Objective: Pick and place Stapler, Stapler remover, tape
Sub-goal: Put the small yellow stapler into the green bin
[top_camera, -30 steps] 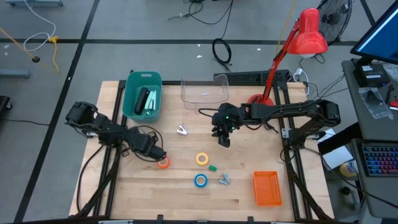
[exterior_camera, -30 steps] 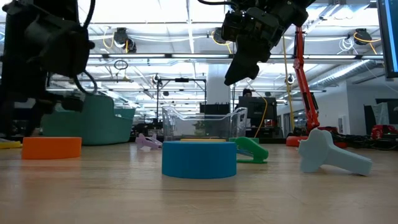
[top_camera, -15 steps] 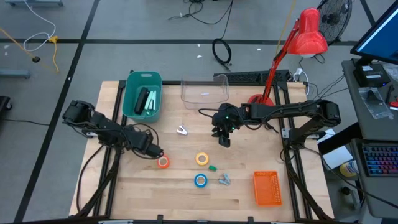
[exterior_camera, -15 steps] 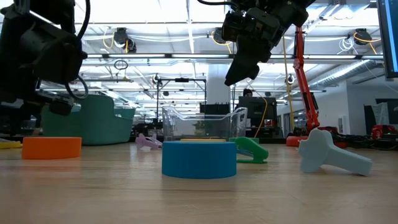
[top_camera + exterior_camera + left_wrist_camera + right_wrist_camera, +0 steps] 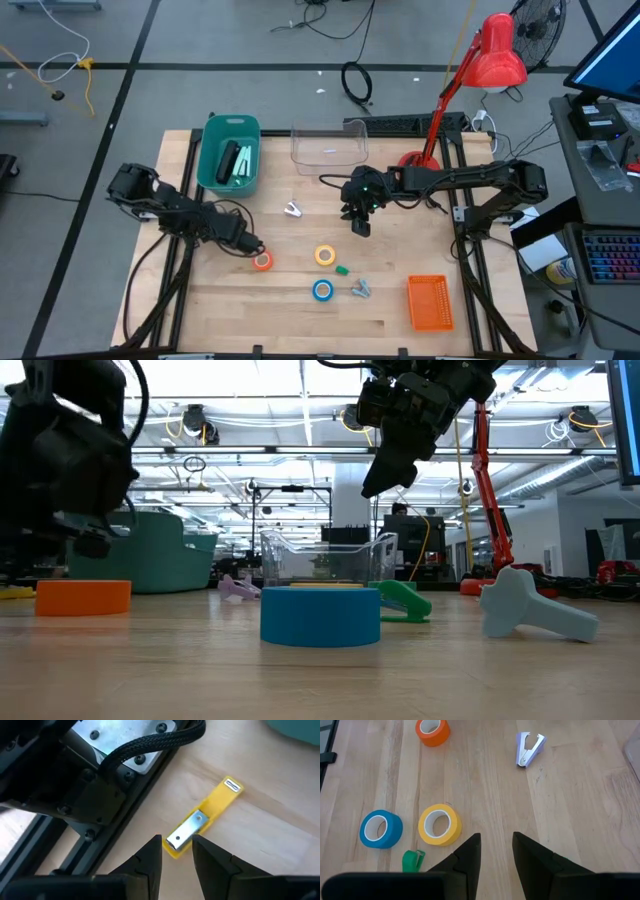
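Note:
A yellow stapler [image 5: 202,820] with a silver top lies flat on the table beside the frame rail; in the low view only its tip [image 5: 10,592] shows. My left gripper [image 5: 177,839] [image 5: 241,244] hangs low over it, open, a finger on either side of its near end. I cannot tell whether it touches. Orange tape [image 5: 262,261], yellow tape [image 5: 325,255] and blue tape [image 5: 322,290] lie flat on the table. The lilac stapler remover [image 5: 527,749] [image 5: 291,210] lies behind them. My right gripper [image 5: 360,226] [image 5: 496,840] hovers open, high above the table's middle.
A teal bin [image 5: 212,160] holding a black item stands at the back left, with a clear tub [image 5: 328,146] beside it. A green piece [image 5: 342,269], a grey-blue piece [image 5: 360,290] and an orange basket [image 5: 430,302] lie front right. A red lamp [image 5: 495,50] stands behind.
My left gripper has tipped further downward and shifted a little over the table by the orange tape. Nothing on the table has moved.

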Motion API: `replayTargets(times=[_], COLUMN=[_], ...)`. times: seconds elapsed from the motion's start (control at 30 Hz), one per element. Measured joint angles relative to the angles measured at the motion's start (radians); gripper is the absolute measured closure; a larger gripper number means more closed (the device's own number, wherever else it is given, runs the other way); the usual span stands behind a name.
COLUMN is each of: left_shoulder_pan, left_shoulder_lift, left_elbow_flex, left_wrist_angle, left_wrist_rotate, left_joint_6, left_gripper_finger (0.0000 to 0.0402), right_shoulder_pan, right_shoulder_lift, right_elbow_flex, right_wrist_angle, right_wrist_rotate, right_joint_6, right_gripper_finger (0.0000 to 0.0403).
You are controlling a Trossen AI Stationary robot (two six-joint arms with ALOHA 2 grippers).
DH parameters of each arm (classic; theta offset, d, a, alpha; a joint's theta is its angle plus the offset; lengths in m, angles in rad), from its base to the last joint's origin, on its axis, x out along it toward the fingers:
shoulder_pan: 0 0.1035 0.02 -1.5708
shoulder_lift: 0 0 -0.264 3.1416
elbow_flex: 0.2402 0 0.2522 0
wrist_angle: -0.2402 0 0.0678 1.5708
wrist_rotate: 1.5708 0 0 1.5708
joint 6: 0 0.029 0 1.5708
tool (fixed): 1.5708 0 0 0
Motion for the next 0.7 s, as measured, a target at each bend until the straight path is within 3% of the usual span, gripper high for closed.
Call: replayTargets(times=[0.3, 0.53, 0.7], left_shoulder_pan=[0.027, 0.037, 0.012], left_shoulder_lift=[0.054, 0.054, 0.030], left_elbow_flex=[0.000, 0.001, 0.132], left_wrist_angle=[0.020, 0.182, 0.094], left_wrist_rotate=[0.023, -0.002, 0.048], left_joint_6=[0.045, 0.184, 0.212], left_gripper_finger=[0.0289, 0.0289, 0.0289], right_shoulder_pan=[0.000, 0.000, 0.000], right_shoulder_lift=[0.000, 0.000, 0.000], right_elbow_flex=[0.000, 0.000, 0.000], right_wrist_angle=[0.000, -0.001, -0.010], right_wrist_rotate=[0.000, 0.000, 0.000], right_joint_6=[0.001, 0.000, -0.004], right_gripper_finger=[0.0298, 0.0298, 0.0298])
